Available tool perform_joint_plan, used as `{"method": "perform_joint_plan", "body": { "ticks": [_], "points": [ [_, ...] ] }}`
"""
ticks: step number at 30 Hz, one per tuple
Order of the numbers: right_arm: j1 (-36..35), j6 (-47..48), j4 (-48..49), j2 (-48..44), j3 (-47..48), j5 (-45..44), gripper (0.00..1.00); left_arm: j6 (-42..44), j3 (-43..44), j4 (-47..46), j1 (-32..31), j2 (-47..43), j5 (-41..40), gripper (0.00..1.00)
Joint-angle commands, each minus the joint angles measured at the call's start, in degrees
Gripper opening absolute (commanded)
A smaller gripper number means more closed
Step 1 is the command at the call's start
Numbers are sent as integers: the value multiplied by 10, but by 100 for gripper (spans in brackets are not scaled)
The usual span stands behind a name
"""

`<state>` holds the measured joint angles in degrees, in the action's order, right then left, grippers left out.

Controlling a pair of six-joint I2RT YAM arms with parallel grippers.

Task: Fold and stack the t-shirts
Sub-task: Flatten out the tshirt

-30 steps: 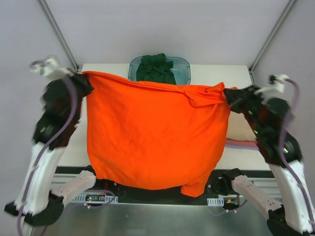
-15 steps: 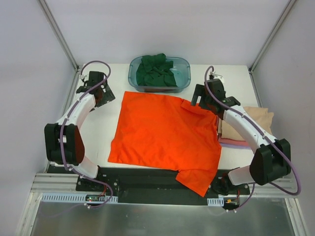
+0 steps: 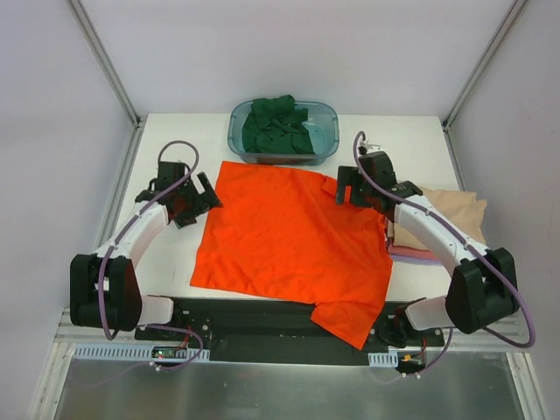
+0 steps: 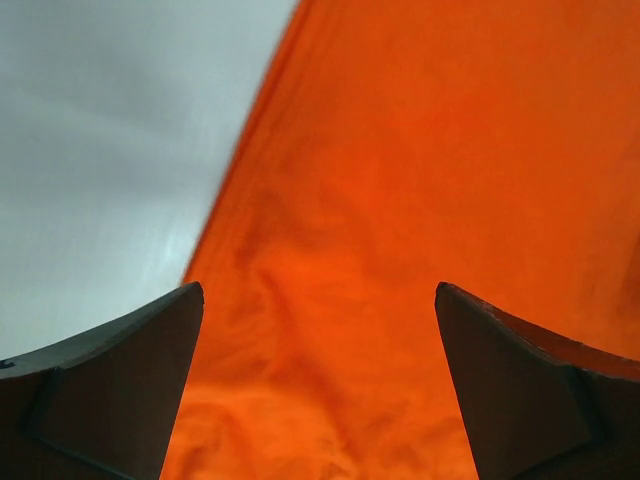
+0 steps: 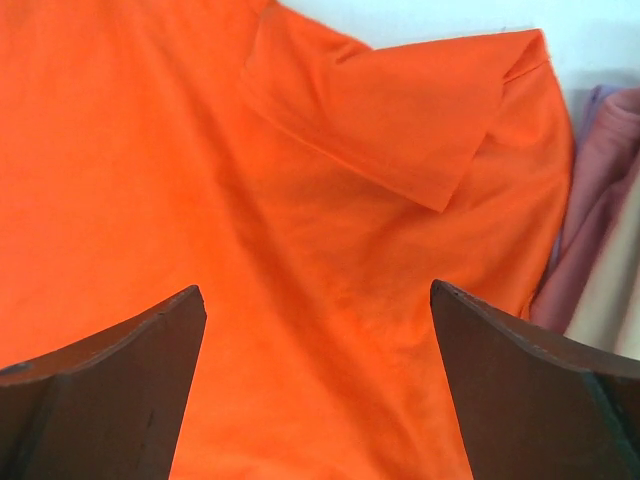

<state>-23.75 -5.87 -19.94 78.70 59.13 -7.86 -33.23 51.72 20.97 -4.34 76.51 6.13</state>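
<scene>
Orange-red t-shirt (image 3: 289,236) flat on table (image 3: 420,140), L tool (image 3: 203,198) & R tool (image 3: 344,187) jaws wide, empty

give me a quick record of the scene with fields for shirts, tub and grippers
orange shirt: spread flat mid-table, near corner over the edge
green shirt: crumpled in tub
stack: folded, beige over pink, right side
left gripper: open, at orange shirt's left edge
right gripper: open, over its folded sleeve
</scene>
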Motion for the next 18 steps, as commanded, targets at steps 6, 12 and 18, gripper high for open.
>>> {"method": "perform_joint_plan", "body": {
  "ticks": [6,12,18],
  "points": [
    [-52,61,-8,39,-18,3,96,-68,-136,-81,-19,-40,59,99],
    [-52,-2,-26,104,-2,-23,96,-111,-157,-90,-18,-14,21,99],
    [-52,-23,1,161,24,-24,96,-131,-186,-105,-18,-7,-8,99]
  ]
}}
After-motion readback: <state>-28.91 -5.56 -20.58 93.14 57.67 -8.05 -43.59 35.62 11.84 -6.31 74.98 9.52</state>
